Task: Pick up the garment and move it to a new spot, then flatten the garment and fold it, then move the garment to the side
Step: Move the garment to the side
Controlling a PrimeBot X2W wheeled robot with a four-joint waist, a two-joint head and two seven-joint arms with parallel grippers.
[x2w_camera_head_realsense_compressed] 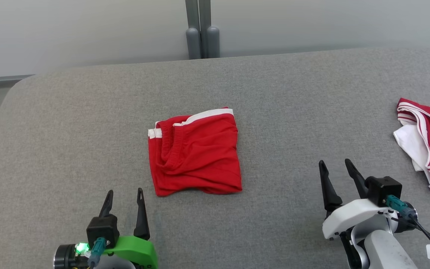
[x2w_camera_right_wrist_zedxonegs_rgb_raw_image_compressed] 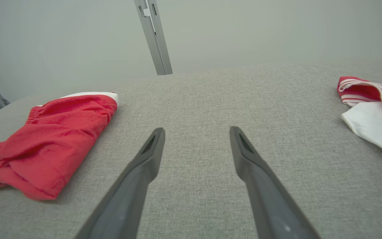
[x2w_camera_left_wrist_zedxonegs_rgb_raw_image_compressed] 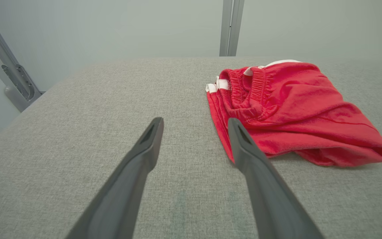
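Red shorts with white trim [x2w_camera_head_realsense_compressed: 196,153] lie folded into a rough square at the middle of the grey padded table [x2w_camera_head_realsense_compressed: 69,123]. In the left wrist view the shorts [x2w_camera_left_wrist_zedxonegs_rgb_raw_image_compressed: 293,109] sit ahead and to the right; in the right wrist view the shorts [x2w_camera_right_wrist_zedxonegs_rgb_raw_image_compressed: 48,139] sit at the left. My left gripper [x2w_camera_head_realsense_compressed: 124,194] hovers open near the table's front edge, just left of the shorts' near corner, holding nothing. My right gripper [x2w_camera_head_realsense_compressed: 336,164] stands open at the lower right, well clear of the shorts. Both hold nothing between their fingers [x2w_camera_left_wrist_zedxonegs_rgb_raw_image_compressed: 151,136] [x2w_camera_right_wrist_zedxonegs_rgb_raw_image_compressed: 240,146].
A second red-and-white striped garment [x2w_camera_head_realsense_compressed: 429,145] lies bunched at the table's right edge, also in the right wrist view as a garment [x2w_camera_right_wrist_zedxonegs_rgb_raw_image_compressed: 373,106] at the right. A grey post [x2w_camera_head_realsense_compressed: 202,30] stands behind the table against a pale wall. The table's left corner is rounded.
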